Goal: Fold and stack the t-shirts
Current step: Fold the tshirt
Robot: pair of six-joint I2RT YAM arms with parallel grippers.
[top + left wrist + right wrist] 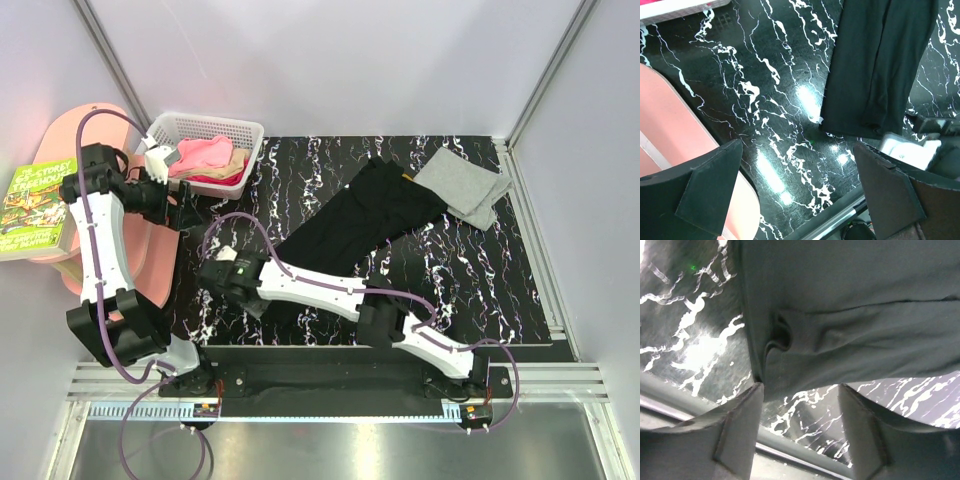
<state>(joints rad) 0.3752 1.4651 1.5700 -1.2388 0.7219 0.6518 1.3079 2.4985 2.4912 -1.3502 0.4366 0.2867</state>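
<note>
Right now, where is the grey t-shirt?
In the top view, the folded grey t-shirt lies at the far right corner of the table, beside the black t-shirt.

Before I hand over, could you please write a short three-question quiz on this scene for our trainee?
1. True or false: the grey shirt lies folded at the far right corner of the mat.
2. Which arm's end effector is at the near edge of the black shirt? A left, B right.
3. Fill in: the pink shirt lies in the ____.
Key: 1 true; 2 B, the right end effector; 3 basket.
</note>
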